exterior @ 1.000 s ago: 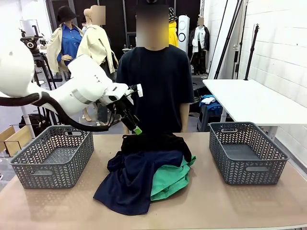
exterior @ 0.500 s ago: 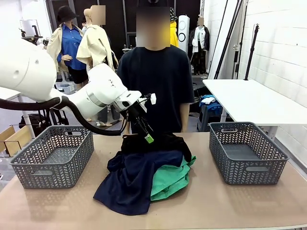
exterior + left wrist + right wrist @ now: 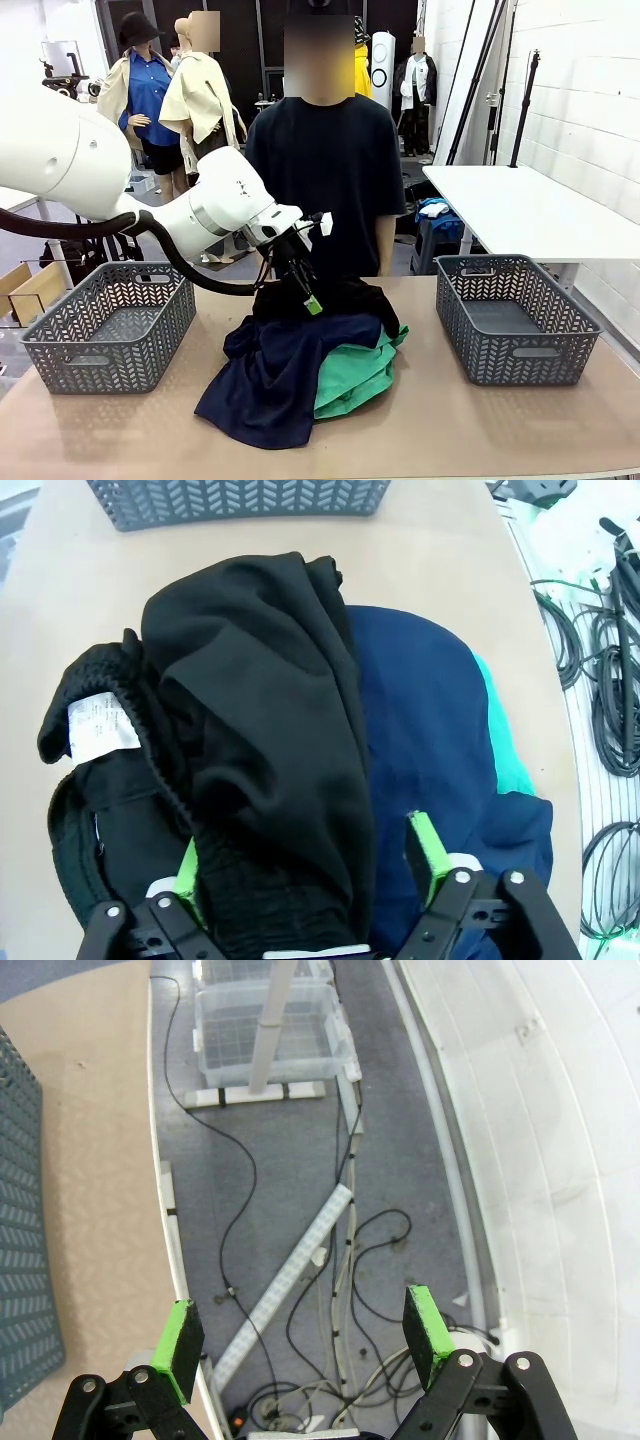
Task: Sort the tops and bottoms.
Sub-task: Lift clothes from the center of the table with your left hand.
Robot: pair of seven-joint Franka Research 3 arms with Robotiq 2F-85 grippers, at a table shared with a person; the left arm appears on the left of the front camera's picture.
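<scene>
Black crumpled garment (image 3: 250,680): grasp step. Left hand (image 3: 305,858) spread apart astride it, not clamped; next, lower and close on fabric.

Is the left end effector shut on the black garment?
No: the left wrist view shows the green pads of the left end effector wide apart, straddling the black garment.

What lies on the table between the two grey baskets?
In the front view, a pile of clothes: a black garment at the back, a navy garment over a green garment. The left gripper hangs over it.
</scene>
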